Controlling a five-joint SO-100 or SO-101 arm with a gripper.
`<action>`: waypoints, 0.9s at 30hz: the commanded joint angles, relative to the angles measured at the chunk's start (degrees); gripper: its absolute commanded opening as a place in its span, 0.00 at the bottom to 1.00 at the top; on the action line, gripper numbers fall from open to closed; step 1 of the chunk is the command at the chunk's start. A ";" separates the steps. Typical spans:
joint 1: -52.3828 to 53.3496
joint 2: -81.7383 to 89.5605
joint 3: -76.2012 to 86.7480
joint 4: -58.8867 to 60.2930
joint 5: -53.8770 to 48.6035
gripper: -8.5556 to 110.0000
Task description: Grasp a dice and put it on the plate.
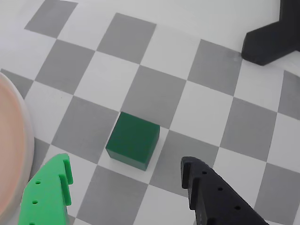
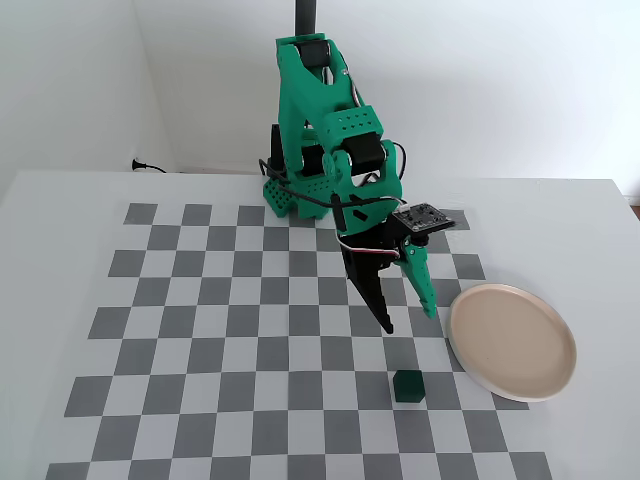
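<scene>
Jaws half open on gripper [image 2: 409,322], poised above checkered table [image 2: 200,330], empty; dark green dice [image 2: 407,386] resting near and below, untouched, just left of pinkish plate [image 2: 512,341] in fixed view

Open tool [image 2: 409,321] above dice [image 2: 407,386], beside plate [image 2: 512,341]

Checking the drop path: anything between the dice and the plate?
Nothing: only bare checkered mat between the dice and the plate, clearest in the fixed view.

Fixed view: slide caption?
Green arm's open gripper hovers above small dark green cube on checkerboard, round pinkish-beige plate alongside.
</scene>
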 commanded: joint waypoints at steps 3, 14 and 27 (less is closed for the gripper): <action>-0.88 -5.89 -10.02 -2.02 0.88 0.24; -1.14 -23.20 -21.01 -3.69 4.31 0.24; -1.23 -32.17 -23.82 -5.62 5.10 0.23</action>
